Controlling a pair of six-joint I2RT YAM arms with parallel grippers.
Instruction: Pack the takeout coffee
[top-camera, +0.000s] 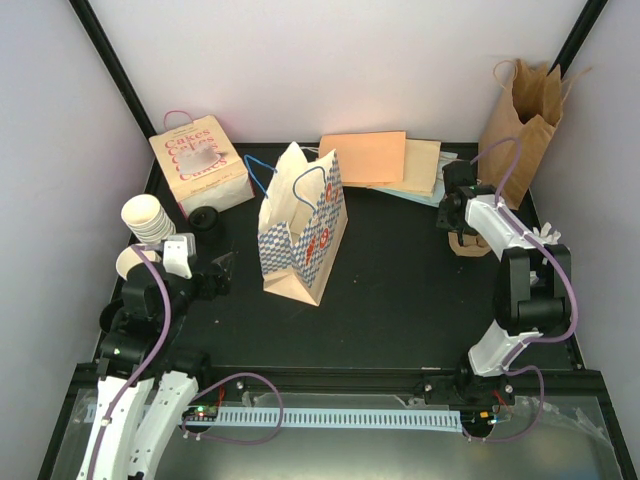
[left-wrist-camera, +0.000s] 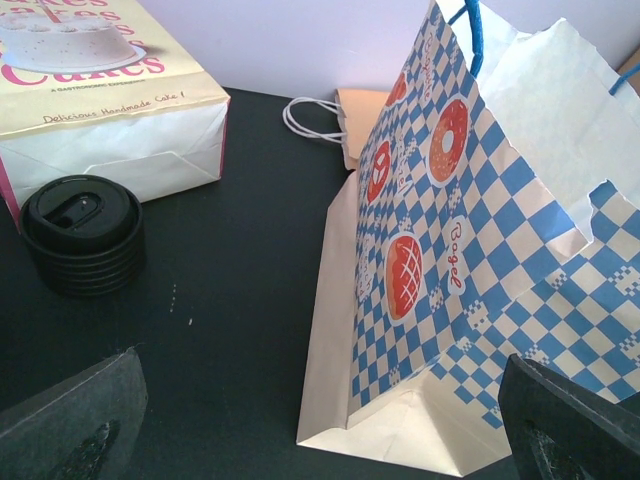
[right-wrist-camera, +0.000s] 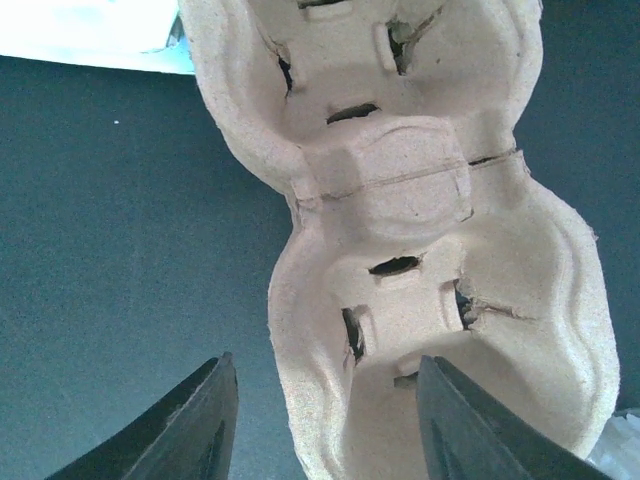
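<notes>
straddling one wall of the carrier (right-wrist-camera: 400, 200), our right gripper (right-wrist-camera: 325, 370) stands half spread, and we see no firm contact. our left gripper (left-wrist-camera: 320, 365) is spread wide, pinching nothing; the lids (left-wrist-camera: 82, 235) sit stacked ahead to its left, the bag (left-wrist-camera: 450, 250) ahead right, the cups (top-camera: 145, 218) farther left.

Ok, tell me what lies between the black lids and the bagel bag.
Nothing: only bare black tabletop separates the black lids from the bagel bag, shown plainly in the left wrist view.
</notes>
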